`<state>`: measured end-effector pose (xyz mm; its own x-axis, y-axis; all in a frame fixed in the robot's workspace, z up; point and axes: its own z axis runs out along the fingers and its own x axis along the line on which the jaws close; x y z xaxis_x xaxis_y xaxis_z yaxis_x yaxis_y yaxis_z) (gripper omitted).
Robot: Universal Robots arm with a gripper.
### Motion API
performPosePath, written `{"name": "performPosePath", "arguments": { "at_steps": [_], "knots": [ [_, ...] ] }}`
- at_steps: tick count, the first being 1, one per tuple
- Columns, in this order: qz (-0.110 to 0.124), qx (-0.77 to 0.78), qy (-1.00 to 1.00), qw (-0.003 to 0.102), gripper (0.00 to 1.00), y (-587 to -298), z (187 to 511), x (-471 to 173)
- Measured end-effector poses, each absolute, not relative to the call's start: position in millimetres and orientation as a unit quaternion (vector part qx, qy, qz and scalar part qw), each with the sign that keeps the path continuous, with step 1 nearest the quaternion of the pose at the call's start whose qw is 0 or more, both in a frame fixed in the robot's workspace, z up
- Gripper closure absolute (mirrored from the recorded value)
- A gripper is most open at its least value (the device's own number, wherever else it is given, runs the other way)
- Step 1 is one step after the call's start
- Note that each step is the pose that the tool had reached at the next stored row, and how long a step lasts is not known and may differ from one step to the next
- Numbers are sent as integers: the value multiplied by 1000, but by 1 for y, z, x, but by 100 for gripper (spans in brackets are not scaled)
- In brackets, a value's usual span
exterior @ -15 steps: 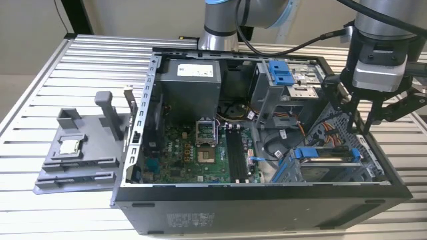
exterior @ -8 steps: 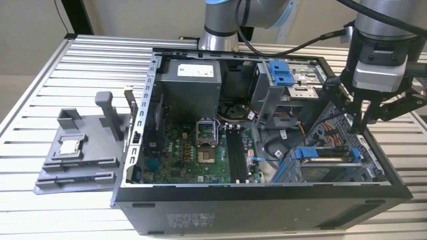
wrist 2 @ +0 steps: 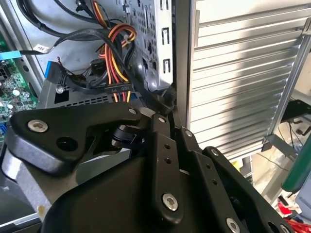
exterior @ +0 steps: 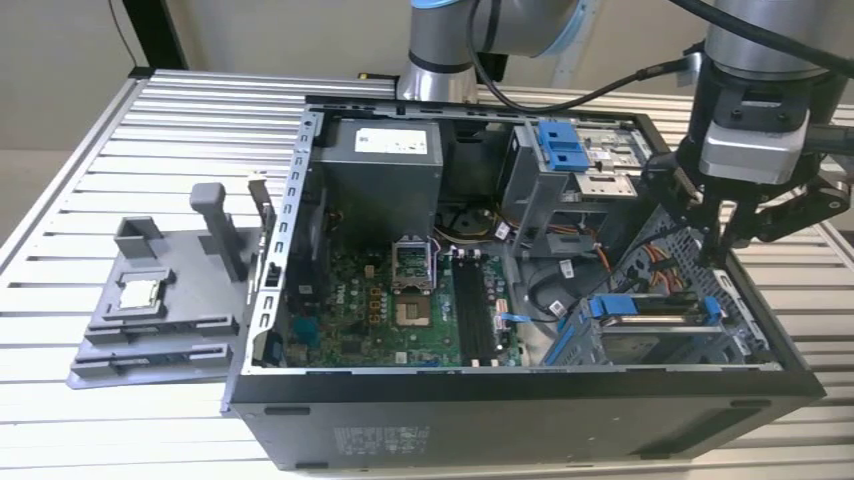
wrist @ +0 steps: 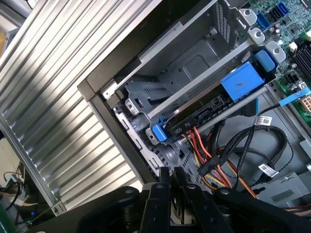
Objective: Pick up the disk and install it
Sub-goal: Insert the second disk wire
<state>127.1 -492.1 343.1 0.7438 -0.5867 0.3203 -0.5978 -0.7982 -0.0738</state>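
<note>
Ribbed metal table (exterior: 160,130) carries an open computer case (exterior: 534,410) lying on its side, with a grey holder stand (exterior: 160,310) beside it at the exterior view's left. Inside the case sit the green circuit board (exterior: 400,290), a bundle of cables (wrist: 218,160) and, at the exterior view's right, a metal drive cage (exterior: 667,335). The disk (wrist: 214,109) lies seated in that cage between its blue rails (it looks already in place, by my judgement). The gripper (wrist: 167,177) hangs just above the case's edge near the cage, fingers closed together and holding the end of a black cable. What remains is to bring the held cable to the disk and plug it in.
</note>
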Motion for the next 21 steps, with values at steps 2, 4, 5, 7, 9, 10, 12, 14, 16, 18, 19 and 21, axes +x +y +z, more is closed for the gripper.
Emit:
{"name": "performPosePath", "arguments": {
  "at_steps": [2, 4, 5, 7, 9, 10, 12, 14, 16, 18, 19, 21],
  "knots": [
    [166, 934, -317, 17, 100, -492, 343, 127],
    [166, 934, -317, 17, 100, -492, 343, 127],
    [166, 934, -317, 17, 100, -492, 343, 127],
    [166, 934, -317, 17, 100, -492, 343, 127],
    [166, 934, -317, 17, 100, -492, 343, 127],
    [166, 934, -317, 17, 100, -492, 343, 127],
    [166, 934, -317, 17, 100, -492, 343, 125],
    [166, 934, -317, 17, 100, -492, 343, 123],
    [166, 933, -318, 17, 100, -492, 343, 120],
    [166, 933, -318, 17, 100, -492, 344, 115],
    [166, 933, -318, 17, 100, -492, 344, 114],
    [166, 933, -319, 17, 100, -492, 344, 112]
  ]
}}
